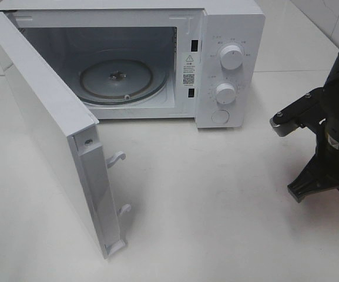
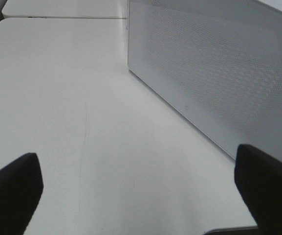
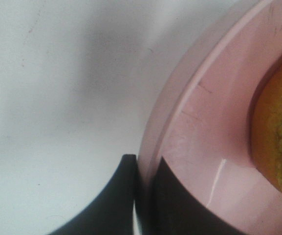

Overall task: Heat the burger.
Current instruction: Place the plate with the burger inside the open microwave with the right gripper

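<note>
Exterior high: microwave on the white counter, door swung fully open, glass turntable bare, two dials untouched as far as can be seen; the right arm is at the counter's right edge; no burger appears in this view. Progress, judged: opening done; loading, shutting the door and setting the time are all left. Left wrist: left tool spread wide, nothing between its fingers, over bare counter beside the outer face of the open door. Right wrist: right tool closed narrow on the rim of the pink plate; the burger rests on that plate, outside the microwave, with only an edge of golden-brown bun in sight. Heading and long axis: cannot be told from this sliver; the visible edge curves, so likely round with no marked long axis.
</note>
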